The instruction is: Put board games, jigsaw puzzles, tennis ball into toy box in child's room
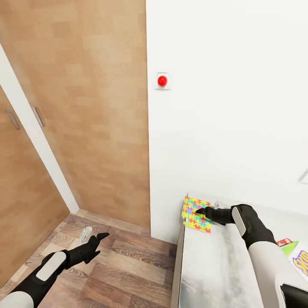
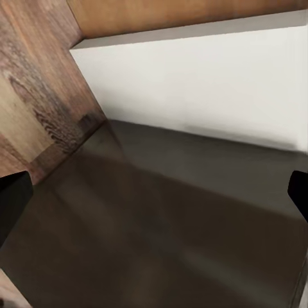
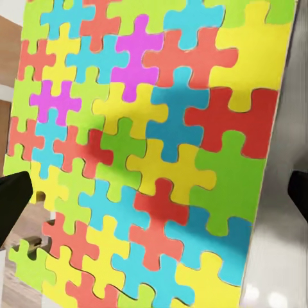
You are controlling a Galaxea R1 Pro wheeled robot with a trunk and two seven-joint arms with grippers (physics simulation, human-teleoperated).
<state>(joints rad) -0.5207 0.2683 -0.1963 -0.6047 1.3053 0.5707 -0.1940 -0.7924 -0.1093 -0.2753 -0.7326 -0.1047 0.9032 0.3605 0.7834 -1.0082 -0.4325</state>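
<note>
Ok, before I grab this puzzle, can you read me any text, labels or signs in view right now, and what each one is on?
"SK": purple letters cut off by the head view's edge, on the white board game on the table.
Jigsaw puzzle: coloured pieces, no text.
Red wall button: no readable label.

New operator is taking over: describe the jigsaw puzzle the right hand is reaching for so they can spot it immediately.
Find the pale glossy table along the white wall; follow it to its far end corner. There lies the jigsaw puzzle, a thin flat sheet, with the right hand over it. Its interlocking yellow, green, red, blue and pink pieces set it apart from the printed game box at the right edge.
</note>
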